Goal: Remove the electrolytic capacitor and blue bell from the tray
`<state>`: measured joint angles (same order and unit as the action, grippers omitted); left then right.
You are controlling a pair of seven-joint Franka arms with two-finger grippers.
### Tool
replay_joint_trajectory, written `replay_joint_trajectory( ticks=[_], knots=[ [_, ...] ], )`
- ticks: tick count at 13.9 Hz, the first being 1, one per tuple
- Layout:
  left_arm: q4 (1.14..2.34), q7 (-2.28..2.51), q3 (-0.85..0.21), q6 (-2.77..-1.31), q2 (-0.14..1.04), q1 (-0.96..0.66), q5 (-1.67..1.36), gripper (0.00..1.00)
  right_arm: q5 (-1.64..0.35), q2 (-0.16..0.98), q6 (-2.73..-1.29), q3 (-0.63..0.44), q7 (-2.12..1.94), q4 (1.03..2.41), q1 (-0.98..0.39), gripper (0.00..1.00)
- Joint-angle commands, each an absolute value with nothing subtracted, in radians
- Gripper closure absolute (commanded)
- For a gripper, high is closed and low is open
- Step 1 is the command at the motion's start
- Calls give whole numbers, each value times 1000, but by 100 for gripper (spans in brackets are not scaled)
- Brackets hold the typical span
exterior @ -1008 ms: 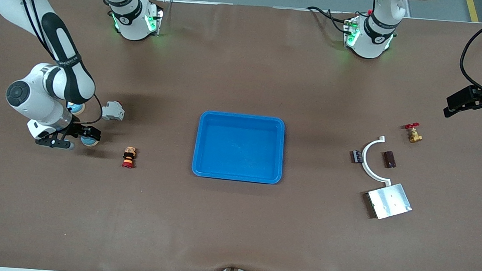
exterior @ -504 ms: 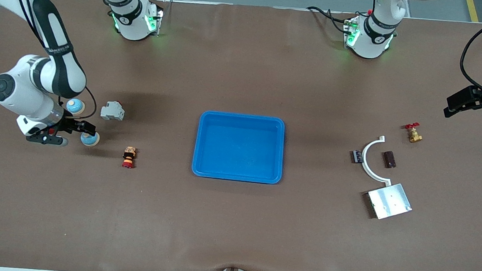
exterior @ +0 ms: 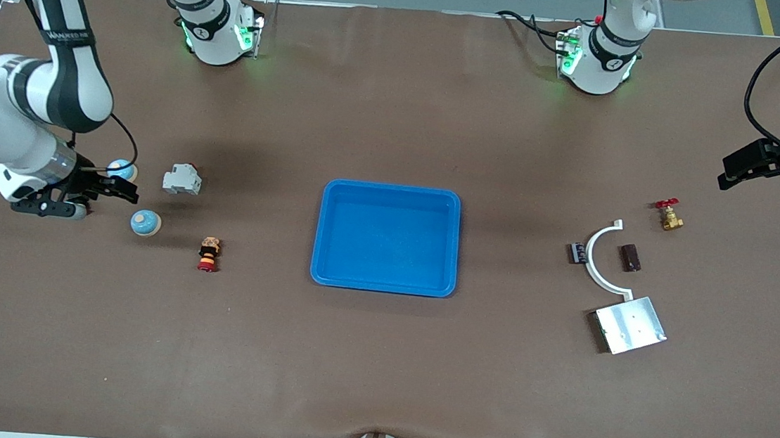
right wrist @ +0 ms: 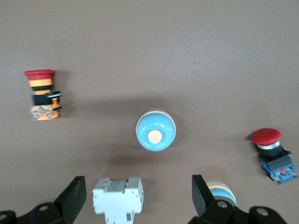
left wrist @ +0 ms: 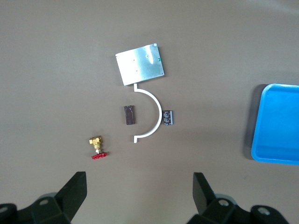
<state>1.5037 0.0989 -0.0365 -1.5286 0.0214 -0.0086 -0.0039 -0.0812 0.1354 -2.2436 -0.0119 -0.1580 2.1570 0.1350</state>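
- The brown surface (exterior: 378,359) carries a blue tray (exterior: 383,283) at its middle, holding nothing.
- The right claw (exterior: 104,188) hangs with fingers spread and holding nothing, over the right arm's end of the surface, just beside two blue dome bells (exterior: 145,223) and a grey breaker block (exterior: 182,179).
- The left claw (exterior: 755,163) waits, spread and holding nothing, above the left arm's end of the surface.
- Near that end lie a silver plate (exterior: 630,325), a white curved bracket (exterior: 598,258), a brass valve (exterior: 669,215), a brown block (exterior: 629,257) and the small dark capacitor (exterior: 577,252), which touches the bracket's outer curve.
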Motion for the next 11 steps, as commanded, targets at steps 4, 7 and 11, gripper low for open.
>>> replay_joint_trajectory(
  ticks=[4, 7, 11],
  knots=[
    [1514, 94, -37, -1532, 8, -6, -11, 0, -87, 61, -2047, 3, -101, 2045, 146, 0],
    [1514, 95, -35, -1531, 9, -5, -20, 0, -57, 57, -1927, 5, -94, 1944, 146, 0],
    [1516, 97, -35, -1522, 11, -5, -21, 0, -52, 49, -1876, 5, -94, 1864, 146, 0]
  ],
)
